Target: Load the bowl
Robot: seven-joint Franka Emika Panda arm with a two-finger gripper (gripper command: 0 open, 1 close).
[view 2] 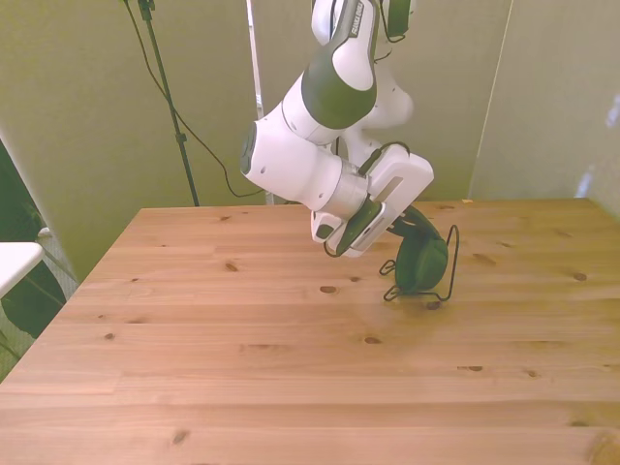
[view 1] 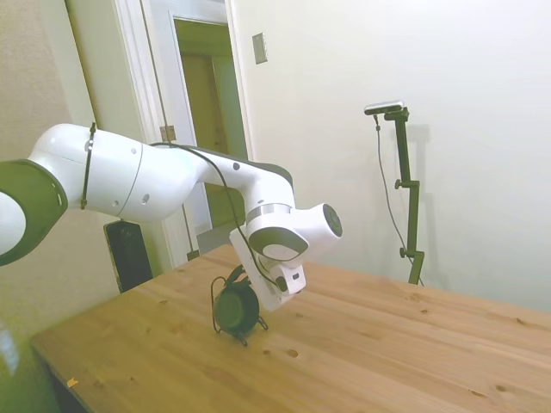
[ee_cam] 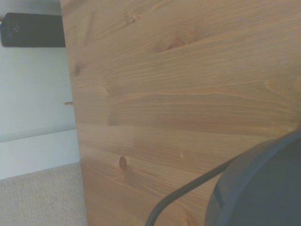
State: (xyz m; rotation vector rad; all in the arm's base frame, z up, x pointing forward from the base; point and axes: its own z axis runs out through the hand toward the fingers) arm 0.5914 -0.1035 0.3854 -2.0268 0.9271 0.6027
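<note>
The small round dark green bowl (view 2: 420, 263) is standing on edge inside the thin black wire rack (view 2: 448, 276) on the wooden table (view 2: 242, 349). The white arm's jaws are reaching down at the bowl; whether they are apart or clamped, I cannot tell.

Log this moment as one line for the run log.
bowl: on edge in rack | gripper: at bowl, fingers hidden | table: nothing else on it

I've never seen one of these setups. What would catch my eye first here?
Probably the big white robot arm bending down over the wooden table. Right under its gripper a small dark green bowl stands on edge in a thin black wire rack, toward the front view's right. The rest of the tabletop shows only bare wood.
</note>
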